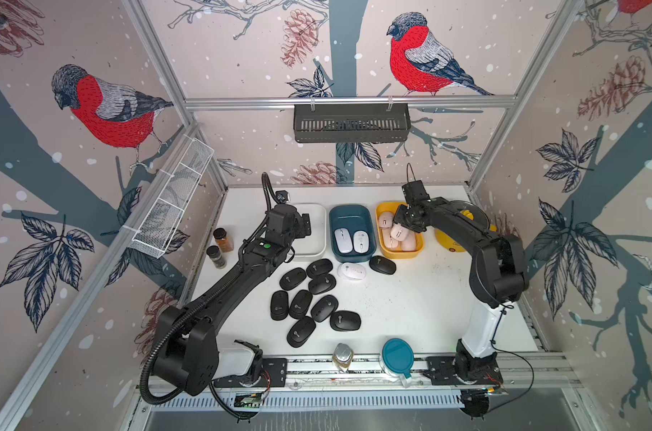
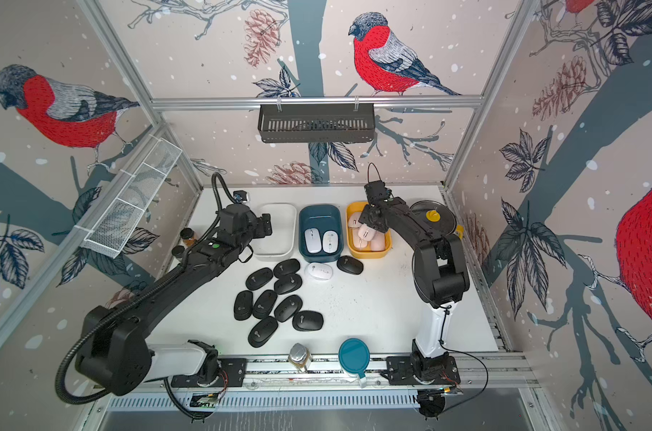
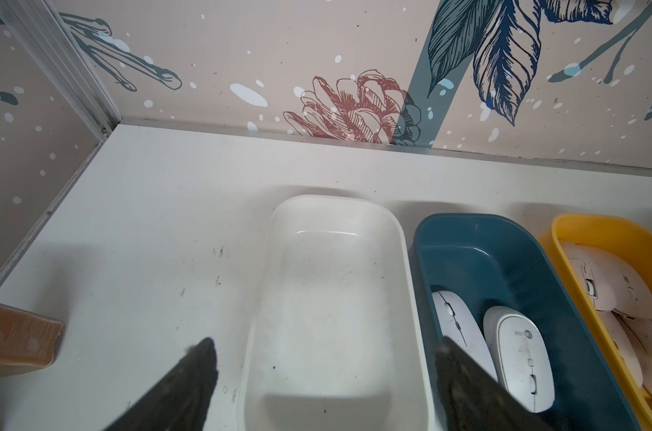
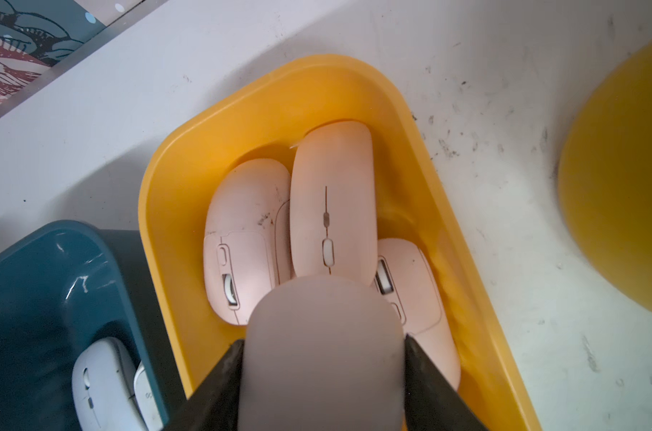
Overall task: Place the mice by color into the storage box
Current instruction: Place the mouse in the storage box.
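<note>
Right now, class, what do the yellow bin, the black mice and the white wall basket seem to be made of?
Yellow bin: moulded plastic, smooth satin; rounded one-piece walls, soft sheen.
Black mice: probably plastic shells, semi-gloss; pale highlights on curved tops.
White wall basket: likely painted metal mesh; see-through grid, thin frame.

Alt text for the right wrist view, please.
The right end effector grips a pink mouse over the yellow bin, which holds other pink mice. A blue bin with white mice stands beside it.
</note>
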Controlling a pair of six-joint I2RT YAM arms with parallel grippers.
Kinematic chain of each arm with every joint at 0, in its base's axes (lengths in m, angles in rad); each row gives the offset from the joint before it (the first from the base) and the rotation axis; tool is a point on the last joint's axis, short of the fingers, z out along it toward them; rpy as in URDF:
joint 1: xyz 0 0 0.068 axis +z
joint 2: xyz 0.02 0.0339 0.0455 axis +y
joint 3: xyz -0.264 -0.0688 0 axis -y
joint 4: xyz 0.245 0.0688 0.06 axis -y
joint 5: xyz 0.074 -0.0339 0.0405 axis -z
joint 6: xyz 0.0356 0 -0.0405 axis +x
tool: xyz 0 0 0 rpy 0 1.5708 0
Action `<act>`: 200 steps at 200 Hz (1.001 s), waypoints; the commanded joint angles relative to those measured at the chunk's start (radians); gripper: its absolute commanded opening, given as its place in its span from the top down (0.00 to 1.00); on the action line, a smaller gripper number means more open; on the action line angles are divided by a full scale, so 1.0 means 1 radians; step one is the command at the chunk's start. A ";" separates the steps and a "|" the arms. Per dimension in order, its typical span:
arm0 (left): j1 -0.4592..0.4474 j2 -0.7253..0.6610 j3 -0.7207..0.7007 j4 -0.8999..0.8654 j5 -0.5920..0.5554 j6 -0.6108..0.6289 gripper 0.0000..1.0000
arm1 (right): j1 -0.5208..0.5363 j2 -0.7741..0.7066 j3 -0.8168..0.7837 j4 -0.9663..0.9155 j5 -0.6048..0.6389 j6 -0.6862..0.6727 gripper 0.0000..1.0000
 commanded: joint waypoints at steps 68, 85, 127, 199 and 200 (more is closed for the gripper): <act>0.001 -0.010 0.007 0.010 -0.017 0.013 0.10 | 0.024 0.092 0.027 -0.003 0.016 -0.074 0.41; 0.001 -0.010 0.008 0.011 -0.025 0.018 0.10 | 0.037 0.098 0.026 0.002 0.016 -0.076 0.41; 0.001 -0.010 0.008 0.010 -0.030 0.020 0.10 | 0.056 0.104 0.017 -0.003 0.026 -0.079 0.41; 0.001 -0.007 0.007 0.009 -0.029 0.018 0.10 | 0.071 0.095 0.011 -0.013 0.039 -0.080 0.34; 0.001 -0.006 0.007 0.009 -0.029 0.018 0.10 | 0.072 0.096 0.011 -0.013 0.040 -0.080 0.34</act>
